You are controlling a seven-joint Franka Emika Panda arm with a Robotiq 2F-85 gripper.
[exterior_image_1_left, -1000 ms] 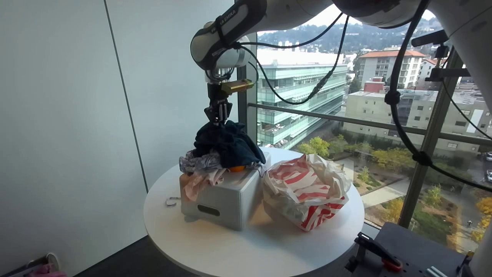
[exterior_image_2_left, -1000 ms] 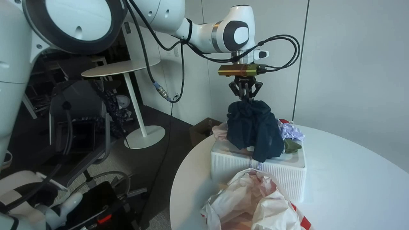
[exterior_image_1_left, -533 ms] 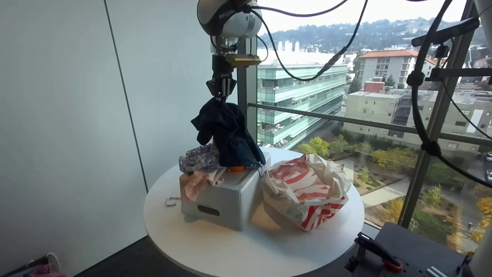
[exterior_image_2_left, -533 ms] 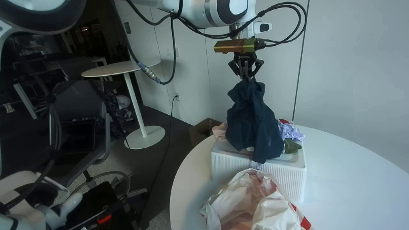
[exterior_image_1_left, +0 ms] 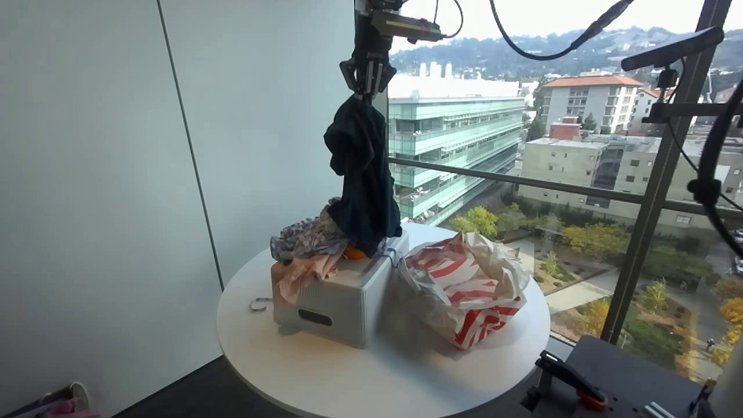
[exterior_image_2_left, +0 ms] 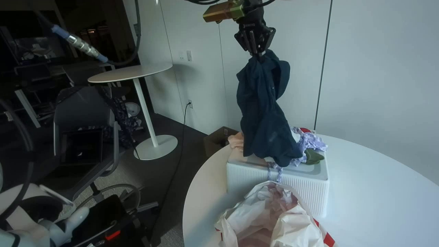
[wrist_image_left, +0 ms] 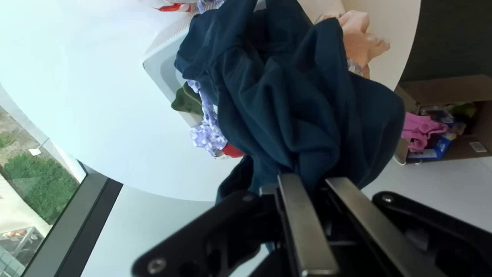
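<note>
My gripper [exterior_image_2_left: 258, 54] is clamped on the upper end of a navy garment [exterior_image_2_left: 263, 106] — fingers [wrist_image_left: 305, 227] nearly together, fabric pinched between them. The garment hangs above the white box [exterior_image_1_left: 345, 319], its lower end toward the top edge nearest the red-and-white bag [exterior_image_1_left: 463, 284]; whether it touches the box, I cannot tell. Peach cloth [exterior_image_1_left: 303, 274] droops over the top edge of the slotted face. Lavender cloth [exterior_image_2_left: 311, 141] lies at the edge farthest from the bag, green cloth [exterior_image_2_left: 312, 156] beside it. I note the bag near the round table's [exterior_image_1_left: 302, 366] rim
</note>
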